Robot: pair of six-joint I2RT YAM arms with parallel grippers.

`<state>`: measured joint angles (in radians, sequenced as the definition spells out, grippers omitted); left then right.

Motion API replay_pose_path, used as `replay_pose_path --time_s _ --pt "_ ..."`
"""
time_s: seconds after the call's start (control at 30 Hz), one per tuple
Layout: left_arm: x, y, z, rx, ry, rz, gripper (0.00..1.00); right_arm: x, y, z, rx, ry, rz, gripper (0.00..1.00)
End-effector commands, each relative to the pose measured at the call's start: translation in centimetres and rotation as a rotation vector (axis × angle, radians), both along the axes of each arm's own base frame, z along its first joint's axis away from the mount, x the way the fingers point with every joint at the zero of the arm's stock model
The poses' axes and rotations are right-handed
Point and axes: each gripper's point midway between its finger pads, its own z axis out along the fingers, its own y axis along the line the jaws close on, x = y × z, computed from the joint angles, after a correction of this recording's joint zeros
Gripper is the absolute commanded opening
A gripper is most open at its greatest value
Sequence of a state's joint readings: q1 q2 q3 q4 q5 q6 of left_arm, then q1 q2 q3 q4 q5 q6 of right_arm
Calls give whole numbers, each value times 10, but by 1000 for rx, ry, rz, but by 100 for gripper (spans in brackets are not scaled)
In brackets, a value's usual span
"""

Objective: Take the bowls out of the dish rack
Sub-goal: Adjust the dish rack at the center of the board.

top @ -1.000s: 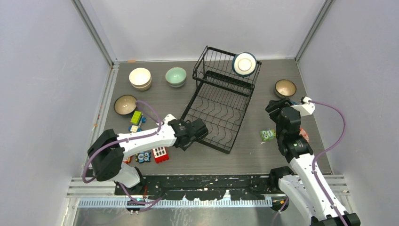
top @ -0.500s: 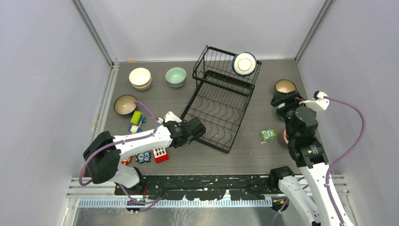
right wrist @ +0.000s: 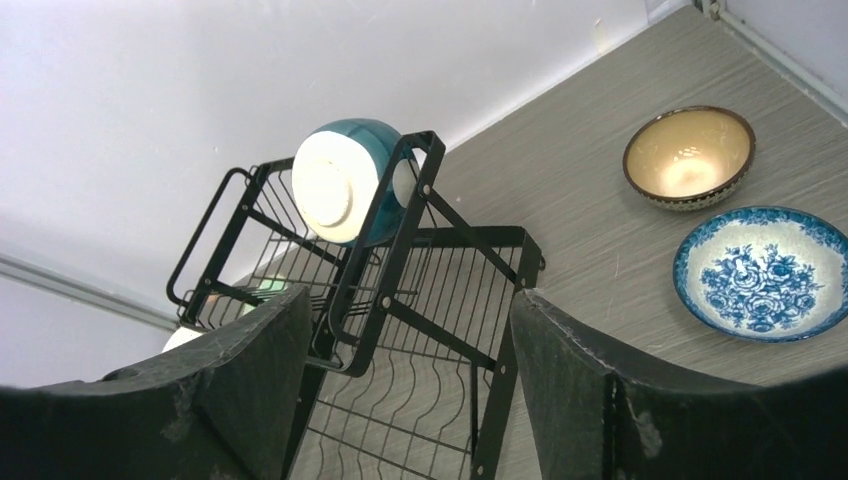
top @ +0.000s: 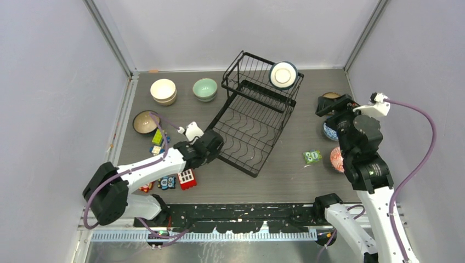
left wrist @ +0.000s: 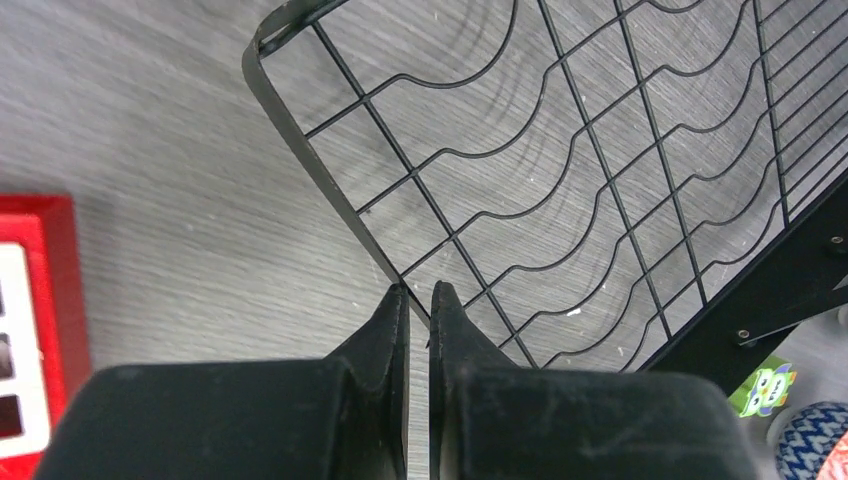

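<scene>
We see left gripper (left wrist: 418, 292) clamped on dish rack (top: 255, 109) rim. Our right gripper (right wrist: 405, 300) gapes empty, teal bowl (right wrist: 345, 180) ahead in rack.

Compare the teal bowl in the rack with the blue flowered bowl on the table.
The teal bowl lies tipped on its side in the rack's upper basket; the flowered bowl stands upright on the table. The teal bowl is plain-coloured; the flowered bowl is patterned blue-and-white. Both are round, neither held.

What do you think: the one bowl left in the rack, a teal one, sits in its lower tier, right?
Not the lower tier: the teal bowl, the one left, sits in the raised upper basket of the dish rack, as the right wrist view shows.
</scene>
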<state>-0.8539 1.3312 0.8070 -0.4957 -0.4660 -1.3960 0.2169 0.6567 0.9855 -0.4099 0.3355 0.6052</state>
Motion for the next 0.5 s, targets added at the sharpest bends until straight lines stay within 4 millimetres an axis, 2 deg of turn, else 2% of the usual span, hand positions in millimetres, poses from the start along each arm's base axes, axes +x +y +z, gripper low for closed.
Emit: replay_pose_path --time_s 0.0,0.17,0.33,0.47 --pt "-35 58 -40 286 131 -233 0 9 16 7 -25 33 80 78" --pt "-43 77 -42 303 188 -240 0 40 34 12 -12 77 139 79" --pt "-46 84 -54 272 220 -208 0 81 48 20 34 83 190 79" --pt "-39 87 -62 256 246 -190 0 113 54 23 65 99 254 79"
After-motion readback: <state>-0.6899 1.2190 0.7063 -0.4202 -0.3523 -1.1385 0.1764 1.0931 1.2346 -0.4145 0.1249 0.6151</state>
